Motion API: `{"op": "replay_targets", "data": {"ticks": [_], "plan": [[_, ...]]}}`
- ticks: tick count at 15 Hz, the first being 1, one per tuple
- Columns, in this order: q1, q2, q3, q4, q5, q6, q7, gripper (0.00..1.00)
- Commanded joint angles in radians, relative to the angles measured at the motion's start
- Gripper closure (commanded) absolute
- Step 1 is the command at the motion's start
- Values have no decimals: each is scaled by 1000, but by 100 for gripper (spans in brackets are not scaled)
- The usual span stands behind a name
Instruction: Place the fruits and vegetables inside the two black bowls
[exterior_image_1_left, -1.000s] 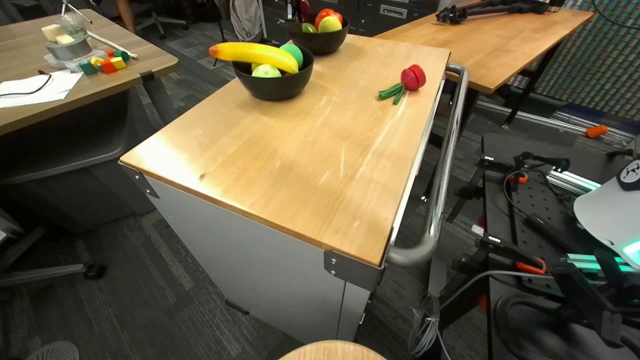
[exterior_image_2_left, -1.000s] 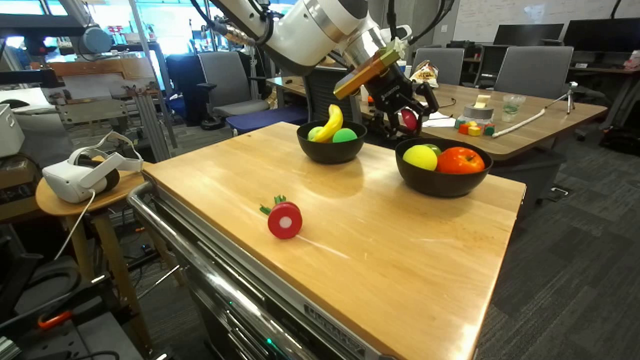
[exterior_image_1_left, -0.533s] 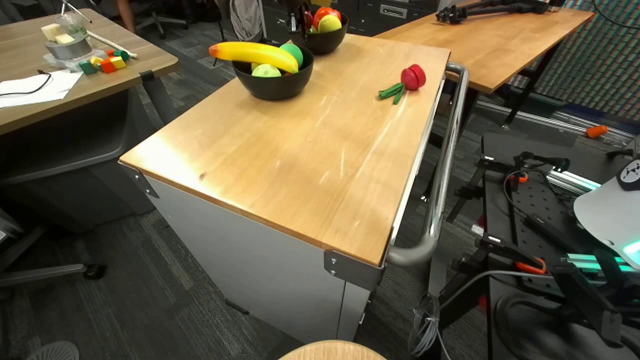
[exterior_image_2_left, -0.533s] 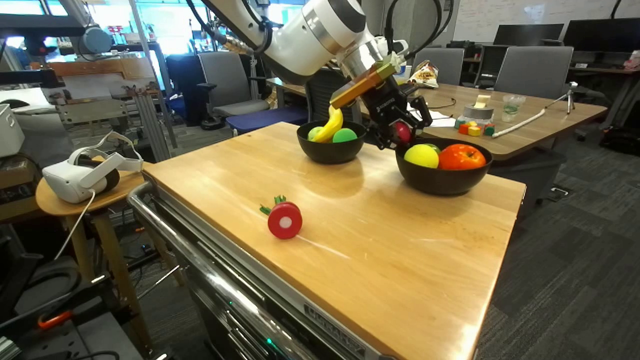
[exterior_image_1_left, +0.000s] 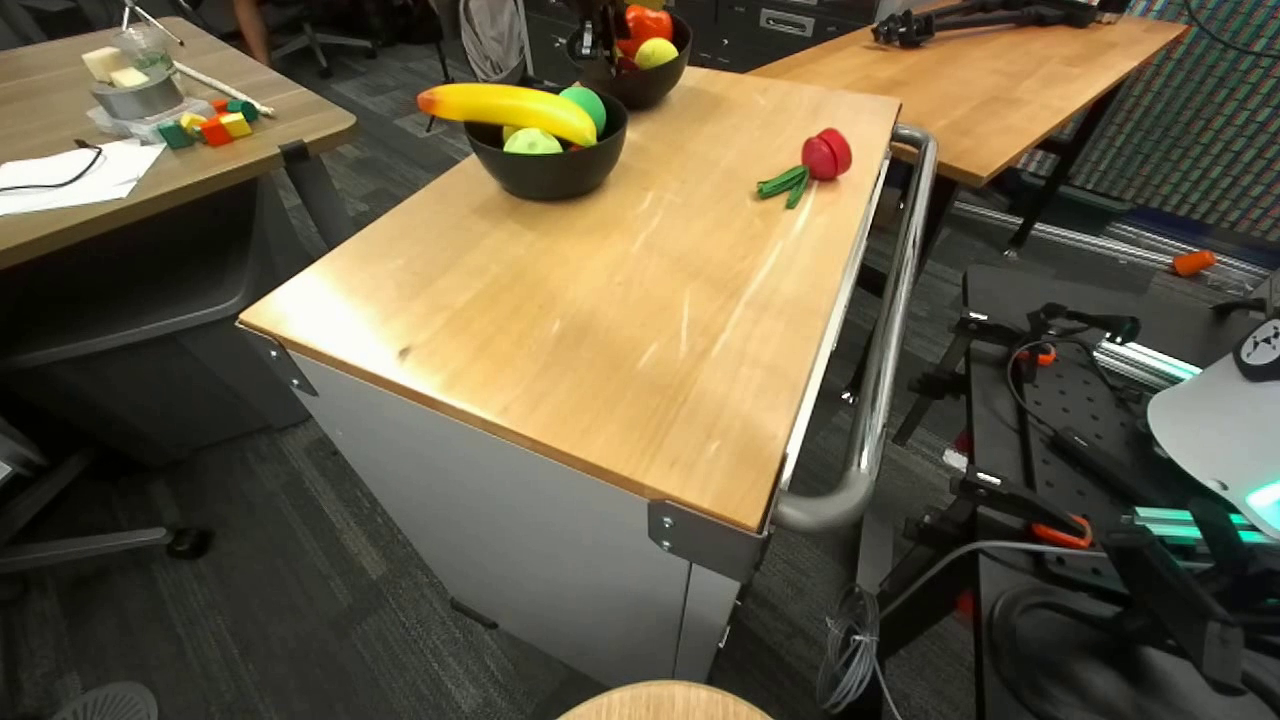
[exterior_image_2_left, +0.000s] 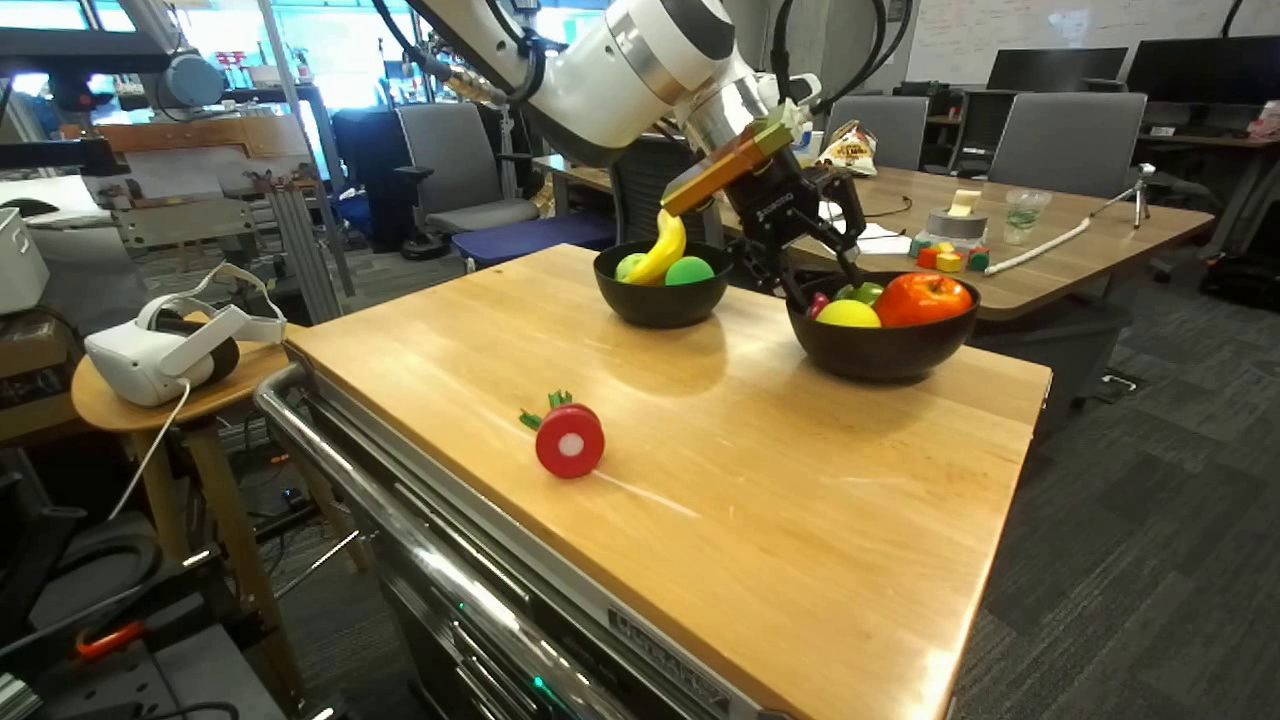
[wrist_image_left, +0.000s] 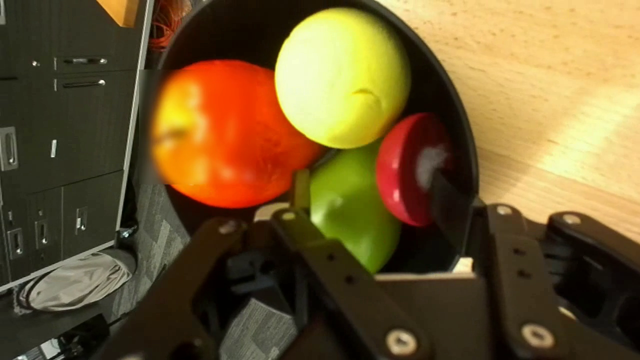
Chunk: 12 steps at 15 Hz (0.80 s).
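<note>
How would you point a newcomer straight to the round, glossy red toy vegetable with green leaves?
Find the pale, rectangular wooden worktop with a shiny tubular metal rail along one edge. Near that rail, away from the two round black bowls, lies the red vegetable. Unlike the glossy red half-round piece inside a bowl, it rests directly on the wood, green leaves showing.

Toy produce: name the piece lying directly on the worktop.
The red piece with green leaves. It alone lies directly on the worktop; the others in view, such as the banana, rest in the black bowls.
</note>
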Motion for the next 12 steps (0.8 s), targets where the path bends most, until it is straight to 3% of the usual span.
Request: {"op": "replay_targets", "data": {"ticks": [1, 2, 8, 9, 12], "plan": [[30, -65, -29, -61, -2, 18, 44, 6], [35, -82, -33, -76, -9, 25, 62, 1], [65, -265, -43, -219, -83, 220, 215, 0], [51, -151, -35, -112, -43, 148, 156, 0], [53, -173, -33, -129, -43, 149, 160, 0]]}}
